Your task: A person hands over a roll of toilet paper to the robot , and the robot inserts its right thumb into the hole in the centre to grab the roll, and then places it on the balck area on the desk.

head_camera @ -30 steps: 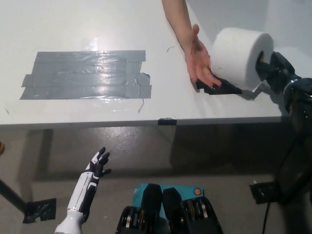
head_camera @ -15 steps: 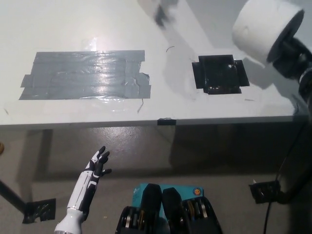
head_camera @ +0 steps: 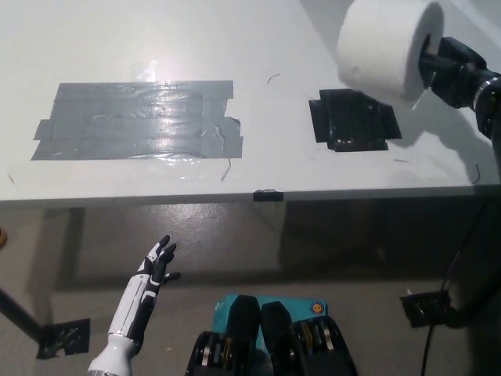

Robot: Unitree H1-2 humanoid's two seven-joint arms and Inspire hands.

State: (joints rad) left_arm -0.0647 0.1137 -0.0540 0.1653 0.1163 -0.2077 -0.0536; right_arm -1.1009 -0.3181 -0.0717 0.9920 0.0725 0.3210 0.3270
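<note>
A white toilet paper roll (head_camera: 385, 47) hangs in the air at the upper right, lying sideways with its core toward my black right hand (head_camera: 452, 72). That hand is shut on the roll, its thumb inside the centre hole. The roll hovers above and slightly right of the black tape patch (head_camera: 353, 120) on the white desk (head_camera: 258, 47). My white left hand (head_camera: 155, 267) rests open below the desk's front edge at the lower left.
A large grey tape rectangle (head_camera: 138, 120) covers the desk's left half. A small black tab (head_camera: 268, 193) marks the front edge. Below the desk lies grey floor with a black tape scrap (head_camera: 63, 338) at the lower left.
The person's hand has drawn away and left the picture. My right hand lifted the roll off the black patch, then carried it left, over the patch's right side.
</note>
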